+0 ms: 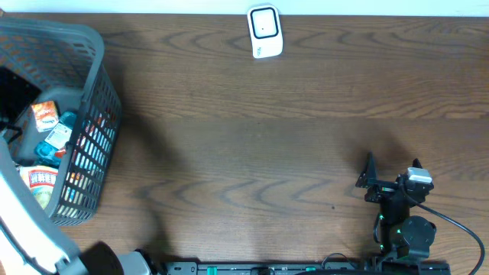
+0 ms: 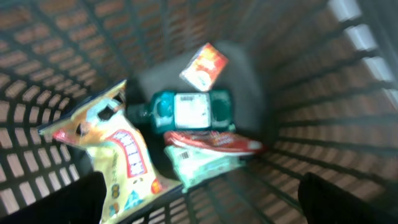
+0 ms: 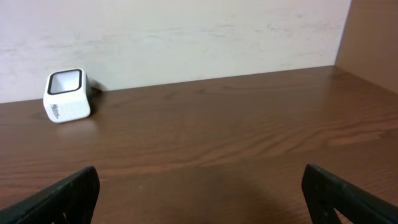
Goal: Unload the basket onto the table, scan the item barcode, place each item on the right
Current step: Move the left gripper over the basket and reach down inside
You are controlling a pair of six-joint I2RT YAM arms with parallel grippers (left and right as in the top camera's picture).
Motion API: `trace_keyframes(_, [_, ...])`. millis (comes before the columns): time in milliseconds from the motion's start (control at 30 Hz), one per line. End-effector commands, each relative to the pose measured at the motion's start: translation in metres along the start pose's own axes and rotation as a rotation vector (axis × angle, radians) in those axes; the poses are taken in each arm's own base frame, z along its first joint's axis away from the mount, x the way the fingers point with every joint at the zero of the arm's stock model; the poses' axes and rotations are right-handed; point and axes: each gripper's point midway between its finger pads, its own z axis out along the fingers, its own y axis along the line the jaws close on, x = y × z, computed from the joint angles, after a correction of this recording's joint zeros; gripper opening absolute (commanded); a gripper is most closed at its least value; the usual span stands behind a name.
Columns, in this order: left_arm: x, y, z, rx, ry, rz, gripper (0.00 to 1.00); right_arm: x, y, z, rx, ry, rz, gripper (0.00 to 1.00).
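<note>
Items for scanning lie in the grey basket (image 1: pixel 98 130) at the table's (image 1: pixel 267 153) left: a teal bottle (image 2: pixel 186 112), a yellow snack bag (image 2: pixel 115 158) and an orange packet (image 2: pixel 204 66), their labels too blurred to read. The white scanner (image 1: pixel 265 32) stands at the far edge. The left gripper (image 2: pixel 200 200) hovers over the basket and the right gripper (image 3: pixel 199 193) faces the scanner, both with fingers spread and empty.

- Down into the basket (image 2: pixel 323 93) we look, left end effector (image 2: pixel 202 202) spread wide.
- A teal bottle (image 2: pixel 186 111) lies centre, orange carton (image 2: pixel 204 66) just beyond it.
- Leaning at left, a yellow snack bag (image 2: pixel 109 149).

A shop checkout mock-up: shopping basket (image 1: pixel 96 145) of packaged groceries (image 2: pixel 193 112), white barcode scanner (image 1: pixel 265 32) on a wooden table (image 1: pixel 267 153)
</note>
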Motion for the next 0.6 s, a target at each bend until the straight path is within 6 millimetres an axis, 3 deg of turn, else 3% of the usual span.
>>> trace_keyframes(0, [0.013,0.017,0.031,-0.074,0.108,-0.067,0.98,0.001,-0.001,0.0,0.003,-0.001,-0.016,0.99])
trace_keyframes(300, [0.047,0.062,0.108,-0.195,0.308,-0.11,0.99,0.001,-0.001,0.0,0.003,-0.001,-0.016,0.99])
trace_keyframes(567, [0.083,0.079,0.158,-0.21,0.348,-0.093,0.98,0.001,-0.001,0.0,0.003,-0.001,-0.016,0.99])
